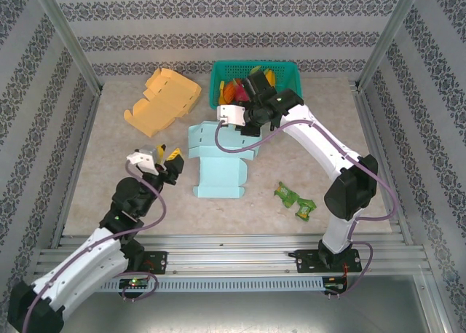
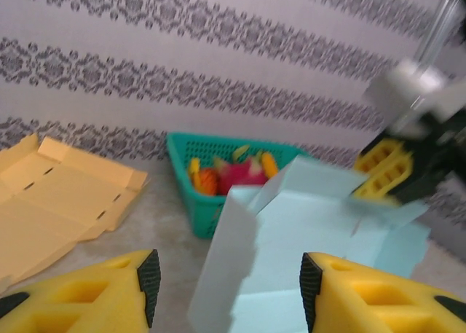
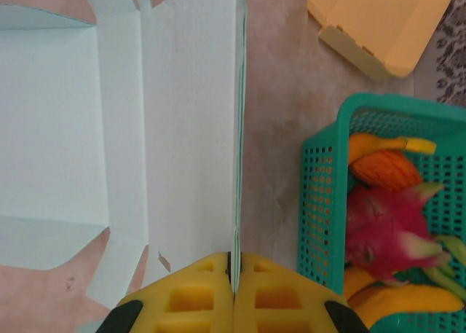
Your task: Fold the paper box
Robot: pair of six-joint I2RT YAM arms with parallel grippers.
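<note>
The teal plastic mesh basket (image 1: 216, 85) holds a magenta dragon fruit with green-tipped scales (image 3: 386, 227) among orange and yellow fruit. To the basket's left in the top view lies a yellow-orange flat cardboard blank (image 1: 164, 100). In front of the basket is a pale blue flat paper box (image 1: 218, 178), and further forward and right, a bright green crumpled wrapper (image 1: 295, 200). The tabletop (image 1: 284, 165) under the basket is mottled beige, like stone. Behind the basket, the white wall (image 1: 218, 12) carries bands of dark grey damask ornament. The left gripper (image 1: 170, 163) and right gripper (image 3: 234, 267) have yellow foam fingers with black trim, on white arms (image 1: 320, 140) with black joints.
</note>
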